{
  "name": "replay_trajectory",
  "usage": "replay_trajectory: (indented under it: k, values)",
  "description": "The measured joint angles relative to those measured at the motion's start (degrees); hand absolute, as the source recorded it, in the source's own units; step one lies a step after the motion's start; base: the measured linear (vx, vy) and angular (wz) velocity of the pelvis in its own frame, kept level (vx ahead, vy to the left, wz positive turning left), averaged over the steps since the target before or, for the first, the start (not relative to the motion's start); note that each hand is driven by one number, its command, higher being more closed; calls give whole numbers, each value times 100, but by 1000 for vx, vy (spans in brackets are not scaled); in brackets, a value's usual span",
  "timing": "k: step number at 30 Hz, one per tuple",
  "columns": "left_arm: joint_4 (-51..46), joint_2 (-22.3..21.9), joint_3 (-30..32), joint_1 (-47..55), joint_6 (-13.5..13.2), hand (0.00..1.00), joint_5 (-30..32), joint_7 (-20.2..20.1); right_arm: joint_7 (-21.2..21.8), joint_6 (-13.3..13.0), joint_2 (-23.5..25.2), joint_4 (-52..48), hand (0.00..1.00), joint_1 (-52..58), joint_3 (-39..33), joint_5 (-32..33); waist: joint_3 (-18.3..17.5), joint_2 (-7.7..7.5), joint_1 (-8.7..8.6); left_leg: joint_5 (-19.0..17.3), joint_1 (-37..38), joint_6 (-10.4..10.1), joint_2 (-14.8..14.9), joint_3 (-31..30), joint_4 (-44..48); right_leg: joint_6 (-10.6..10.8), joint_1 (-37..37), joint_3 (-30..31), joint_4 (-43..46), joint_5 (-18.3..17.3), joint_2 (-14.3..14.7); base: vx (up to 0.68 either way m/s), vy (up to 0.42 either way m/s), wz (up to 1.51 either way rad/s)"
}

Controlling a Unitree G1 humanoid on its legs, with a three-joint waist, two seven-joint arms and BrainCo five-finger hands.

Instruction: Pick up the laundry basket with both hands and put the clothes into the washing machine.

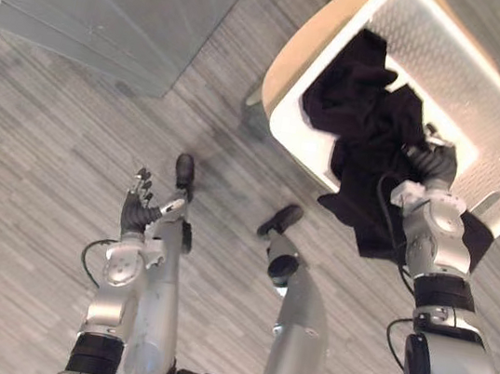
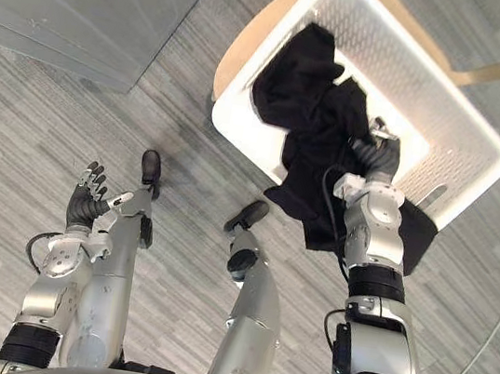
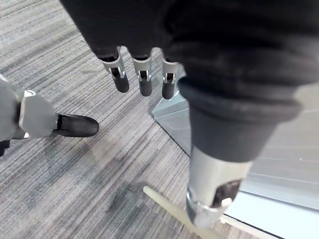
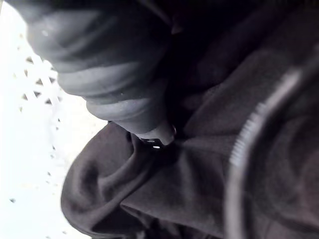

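left hand (image 1: 139,206) hung slack-fingered and empty, well apart from the work. right hand (image 2: 379,157) lay buried in the black clothes (image 2: 306,97), its grip impossible to tell. around it stood the laundry basket (image 2: 468,144). tucking in the overhanging cloth first seemed wise.

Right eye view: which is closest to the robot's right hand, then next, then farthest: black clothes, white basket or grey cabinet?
1. The black clothes, touching the right hand.
2. The white basket, holding the clothes.
3. The grey cabinet, far to the robot's left.
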Motion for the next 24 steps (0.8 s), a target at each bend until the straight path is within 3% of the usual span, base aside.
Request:
replay_trajectory:
  k: [7,17,24]
  values:
    - [-181,-156,84,-9,-9,0,-10,47,-171,-136,618,-907,100,-1019,-5,903,196,67,31,159,-6,62,1,-1,102,-101,-87,-35,473,-208,-166,87,-89,8]
    - [68,-150,13,-6,-13,0,-80,189,-413,-570,1116,-1447,100,-1405,13,1463,196,68,17,-86,67,96,-51,-113,456,-40,144,-124,825,-464,-356,44,-50,10]
    - [229,-140,-174,2,-13,0,-94,216,-481,-725,1354,-1803,100,-1369,-110,1594,189,68,-31,-110,438,108,-102,-101,447,-17,476,-110,915,-536,-423,44,-50,5]
